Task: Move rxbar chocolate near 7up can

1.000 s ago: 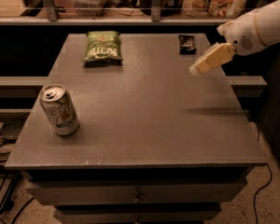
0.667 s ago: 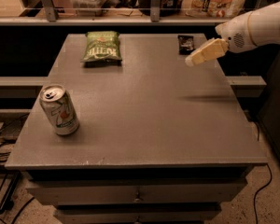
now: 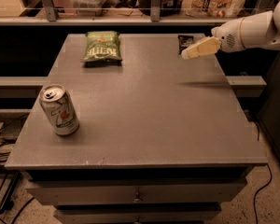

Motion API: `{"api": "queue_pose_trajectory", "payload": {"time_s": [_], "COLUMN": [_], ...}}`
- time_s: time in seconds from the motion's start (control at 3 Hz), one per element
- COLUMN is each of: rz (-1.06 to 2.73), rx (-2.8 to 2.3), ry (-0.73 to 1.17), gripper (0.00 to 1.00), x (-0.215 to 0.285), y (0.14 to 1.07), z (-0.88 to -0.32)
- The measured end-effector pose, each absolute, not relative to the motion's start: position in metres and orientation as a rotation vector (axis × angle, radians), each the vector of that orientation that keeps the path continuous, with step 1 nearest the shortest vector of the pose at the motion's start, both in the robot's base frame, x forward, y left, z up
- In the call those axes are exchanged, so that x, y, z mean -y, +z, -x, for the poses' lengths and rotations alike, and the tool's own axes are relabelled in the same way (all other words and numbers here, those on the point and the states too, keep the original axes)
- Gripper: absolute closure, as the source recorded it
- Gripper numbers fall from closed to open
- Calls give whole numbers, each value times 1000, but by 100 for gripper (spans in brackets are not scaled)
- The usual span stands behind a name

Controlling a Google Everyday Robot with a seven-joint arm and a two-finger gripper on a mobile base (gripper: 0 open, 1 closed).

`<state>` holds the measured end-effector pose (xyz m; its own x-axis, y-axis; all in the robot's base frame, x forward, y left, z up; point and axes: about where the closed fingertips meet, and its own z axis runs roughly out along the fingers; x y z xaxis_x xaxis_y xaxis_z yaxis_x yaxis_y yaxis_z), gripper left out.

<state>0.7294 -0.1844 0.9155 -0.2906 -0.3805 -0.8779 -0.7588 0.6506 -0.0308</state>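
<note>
The white arm (image 3: 256, 29) is reaching in from the right, above the far right corner of the bench (image 3: 149, 125). Its cream gripper (image 3: 187, 53) is hanging in the air over that corner, pointing to the left and a little downward. It is carrying nothing that I can see. Whether the gripper is wide or narrow, I cannot tell. Its shadow (image 3: 200, 84) is falling on the bench top, nearer to me.

The rxbar (image 3: 184, 42) is lying flat at the far right of the bench, close to the back edge. The tip of the gripper is covering its lower right part from where I am standing, but they are not touching.

The can (image 3: 59, 110) is standing upright near the front left corner, well apart from the rxbar, almost at the opposite corner. A green bag (image 3: 102, 46) is lying flat at the far left, near the back edge.
</note>
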Motion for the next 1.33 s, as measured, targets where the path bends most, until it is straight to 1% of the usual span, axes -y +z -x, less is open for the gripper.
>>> {"api": "queue_pose_trajectory", "payload": {"time_s": [0.33,1.33], "rz": [832,623], "rx": [-1915,-1919], "ry": [494,340], "gripper": [0,0], "x": [183,163], "y": [910,886], "z": [-738,-811]}}
